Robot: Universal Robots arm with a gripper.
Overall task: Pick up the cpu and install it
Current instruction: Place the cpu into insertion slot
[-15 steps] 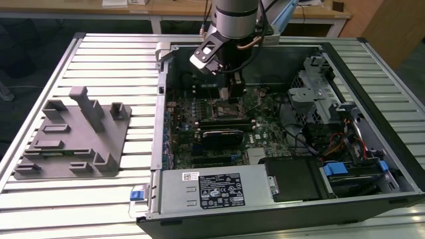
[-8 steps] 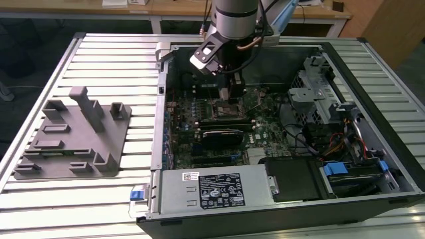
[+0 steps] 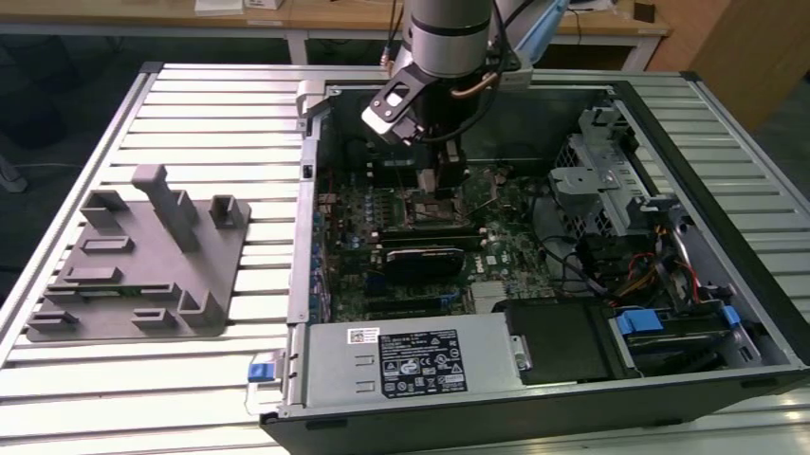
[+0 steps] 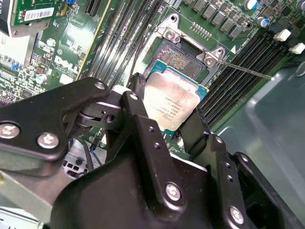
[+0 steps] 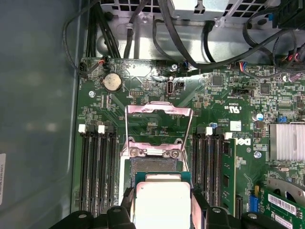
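Upper centre of the exterior view, the claw (image 3: 437, 188) clamps the cpu (image 4: 174, 102) by opposite edges over the socket (image 4: 183, 59). Light, stiff, slick-topped and probably fragile underneath: hold the edges only.

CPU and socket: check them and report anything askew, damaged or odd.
Nothing looks damaged. The cpu, held in the gripper, is not seated: in both wrist views it covers only part of the open socket, with bare contacts showing past one edge. The load plate stands raised.
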